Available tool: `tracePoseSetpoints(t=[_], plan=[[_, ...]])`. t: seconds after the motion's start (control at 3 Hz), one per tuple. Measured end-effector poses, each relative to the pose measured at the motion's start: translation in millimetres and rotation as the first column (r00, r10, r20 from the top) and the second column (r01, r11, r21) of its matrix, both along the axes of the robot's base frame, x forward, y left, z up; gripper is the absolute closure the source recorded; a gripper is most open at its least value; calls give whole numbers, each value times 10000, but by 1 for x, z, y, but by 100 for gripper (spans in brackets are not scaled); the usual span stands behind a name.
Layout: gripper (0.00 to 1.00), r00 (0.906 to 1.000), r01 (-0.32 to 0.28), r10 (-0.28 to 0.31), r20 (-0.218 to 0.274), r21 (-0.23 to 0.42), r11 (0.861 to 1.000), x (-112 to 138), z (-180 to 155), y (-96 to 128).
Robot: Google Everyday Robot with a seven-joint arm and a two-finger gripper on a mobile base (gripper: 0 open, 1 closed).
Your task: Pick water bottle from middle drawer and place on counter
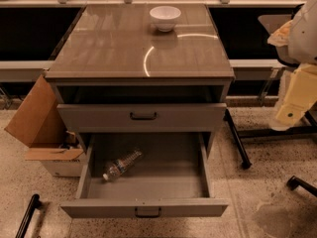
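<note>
Camera view: small clear crinkled plastic water bottle (122,164) lies on its side in the open wide grey metal middle drawer (168,180). The pale gripper (293,105) hangs well apart at right, without the bottle; its opening cannot be told. Approach is the likely step in hand: reach down, align across the bottle, then lift to the glossy brownish-grey counter (109,43).

The water bottle (122,164), small, clear and crinkled with a white cap, lay on its side on the left half of the drawer floor, set diagonally with the cap toward the front left. The middle drawer (168,178), grey metal with low walls, stood pulled out. The glossy brownish-grey surface (109,48) above showed a curved light reflection. The end effector (292,108) hung at the right edge, well apart from the bottle.
</note>
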State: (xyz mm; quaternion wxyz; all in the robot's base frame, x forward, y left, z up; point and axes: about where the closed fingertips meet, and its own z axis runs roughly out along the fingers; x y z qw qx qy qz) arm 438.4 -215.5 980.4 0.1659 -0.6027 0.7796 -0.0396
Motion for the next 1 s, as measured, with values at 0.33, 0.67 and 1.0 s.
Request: tracePoseSetpoints(t=[0.33, 0.67, 1.0], plan=[[0, 10000, 11, -11, 57, 20, 10000, 0, 1, 0], [0, 9991, -298, 312, -299, 462, 9985, -1, -28, 15], [0, 9914, -846, 1003, -839, 1735, 9812, -13, -90, 54]])
